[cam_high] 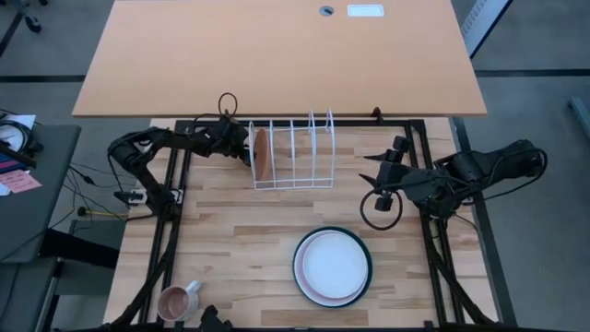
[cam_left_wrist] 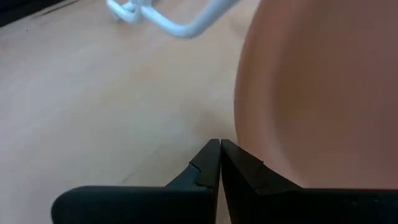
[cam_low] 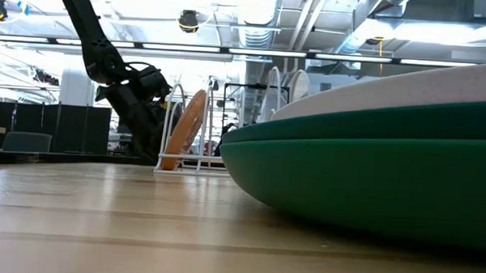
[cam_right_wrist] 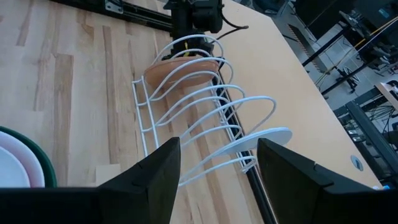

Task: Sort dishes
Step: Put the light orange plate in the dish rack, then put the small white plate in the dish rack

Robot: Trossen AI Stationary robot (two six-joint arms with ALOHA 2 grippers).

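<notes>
An orange-brown plate (cam_high: 262, 153) stands on its rim, tilted, in the leftmost slot of the white wire rack (cam_high: 293, 157). My left gripper (cam_high: 247, 148) is shut, its tips (cam_left_wrist: 219, 146) right beside that plate's left face (cam_left_wrist: 311, 93). A white plate (cam_right_wrist: 267, 138) stands in the rack's right end. Near the table's front, a white plate (cam_high: 330, 263) lies on a pink one inside a dark green one (cam_high: 367, 277). My right gripper (cam_high: 369, 171) hovers open to the right of the rack, high above the table, with nothing between its fingers (cam_right_wrist: 165, 168). My left gripper's shut fingers (cam_left_wrist: 242, 168) come slanting down from the table's left at the orange-brown plate's left face, low near its rim (cam_left_wrist: 267, 155). I cannot tell whether they touch it. The plate leans in the rack's wires.
A small pink mug (cam_high: 180, 300) stands at the near left corner. The rack's middle slots (cam_right_wrist: 205, 118) hold nothing. Bare wood lies between the rack and the plate stack. A large brown desk (cam_high: 277, 55) runs behind the table.
</notes>
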